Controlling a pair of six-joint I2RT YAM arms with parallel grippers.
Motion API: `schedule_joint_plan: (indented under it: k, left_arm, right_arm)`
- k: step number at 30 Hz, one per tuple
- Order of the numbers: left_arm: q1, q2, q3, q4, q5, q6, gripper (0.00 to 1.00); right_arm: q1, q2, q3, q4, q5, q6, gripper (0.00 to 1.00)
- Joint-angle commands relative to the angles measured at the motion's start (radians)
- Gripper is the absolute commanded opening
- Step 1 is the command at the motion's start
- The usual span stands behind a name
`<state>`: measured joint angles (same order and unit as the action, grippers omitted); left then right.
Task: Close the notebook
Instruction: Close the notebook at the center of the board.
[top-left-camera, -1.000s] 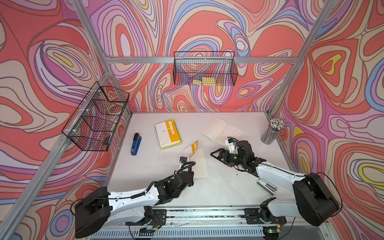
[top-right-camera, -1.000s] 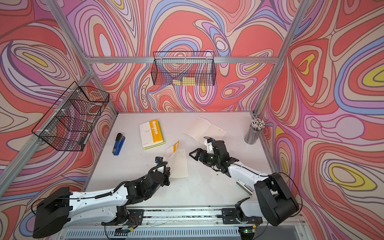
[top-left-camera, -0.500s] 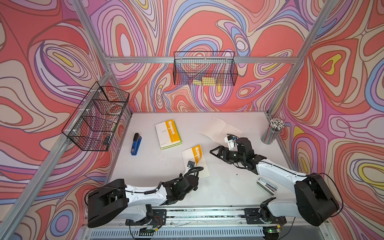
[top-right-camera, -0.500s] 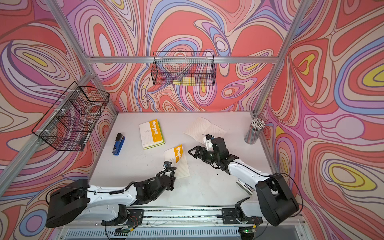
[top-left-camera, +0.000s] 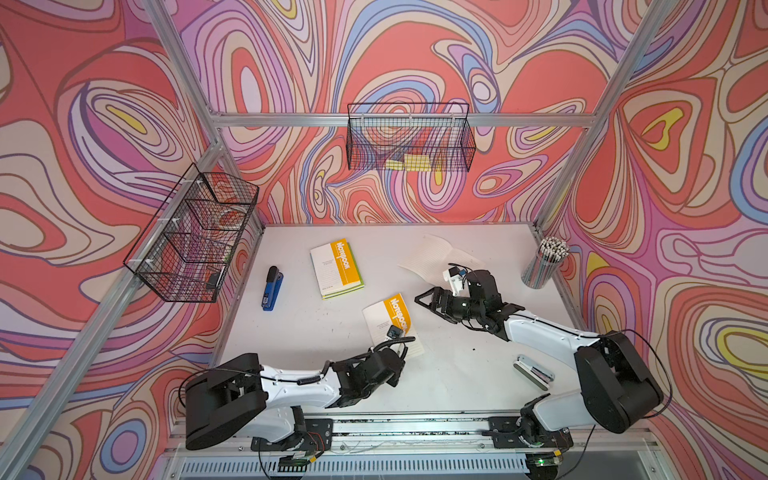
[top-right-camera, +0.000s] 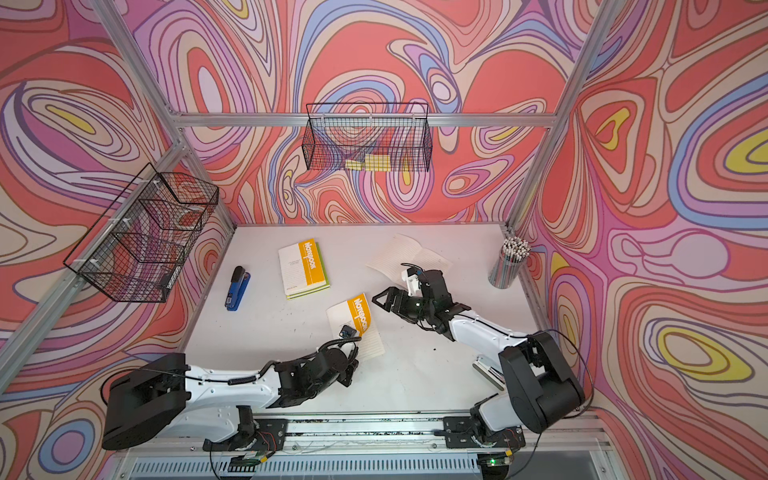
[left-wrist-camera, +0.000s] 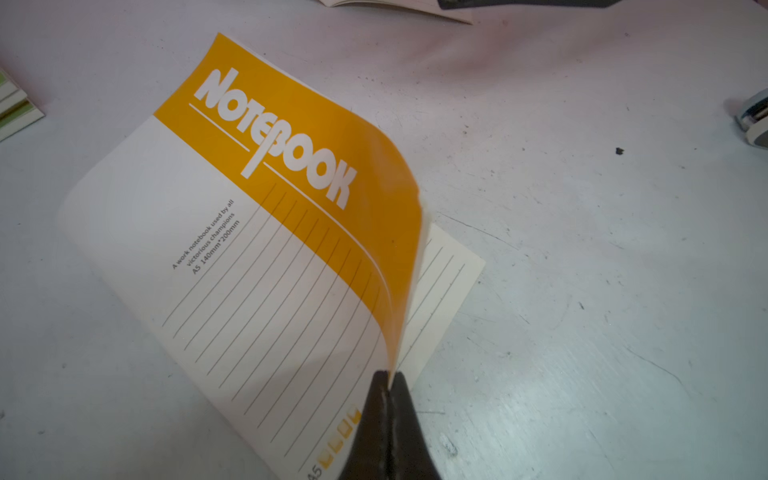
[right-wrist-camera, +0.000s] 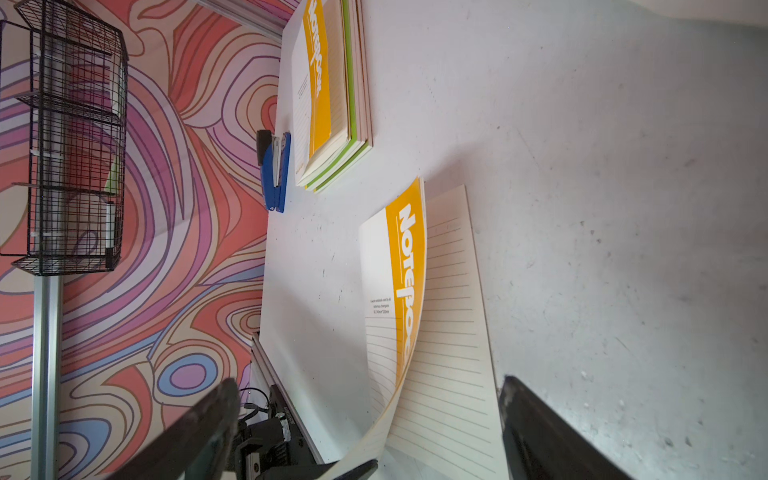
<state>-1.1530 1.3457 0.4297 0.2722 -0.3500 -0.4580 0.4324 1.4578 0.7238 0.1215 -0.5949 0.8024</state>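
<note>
The notebook (top-left-camera: 392, 322) lies just below the centre of both top views, on the white table (top-left-camera: 457, 374), and it is only half shut. Its orange and white cover (left-wrist-camera: 291, 208) arches up and over instead of lying flat. In the left wrist view a strip of lined page (left-wrist-camera: 444, 282) shows to the right of the curled edge.

My left end effector (left-wrist-camera: 389, 386) is at the bottom centre of that view. Its two dark tips are pressed together on the near corner of the cover, so I am holding it by a thin pinch. I cannot tell from here whether a few pages are caught in the pinch as well.

My right end effector (top-left-camera: 419, 300) hovers right of centre in a top view, beside the notebook and not touching it. Its jaws stand wide and hold nothing.

I judge the closing fold to be about midway: the cover is turned over the pages but not laid down. The next move calls for carrying the pinched corner across and down until the cover rests flat on the page, then letting go.

Further out there is a stack of closed notebooks (top-left-camera: 336, 268) above centre, with a blue stapler (top-left-camera: 272, 289) to its left. An open notebook (top-left-camera: 432, 255) lies at the upper right, and a cup of pencils (top-left-camera: 544, 264) stands at the right edge.
</note>
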Motion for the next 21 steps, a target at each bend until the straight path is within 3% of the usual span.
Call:
schedule_joint_plan:
  k: [1, 21]
  left_arm:
    - [-0.007, 0.028, 0.036, -0.027, 0.039, 0.041, 0.0]
    - [-0.01, 0.051, 0.043, -0.034, 0.067, 0.051, 0.0]
  right_arm:
    - [0.007, 0.019, 0.037, 0.038, -0.018, 0.006, 0.98]
    - [0.101, 0.226, 0.085, 0.184, -0.029, 0.069, 0.98]
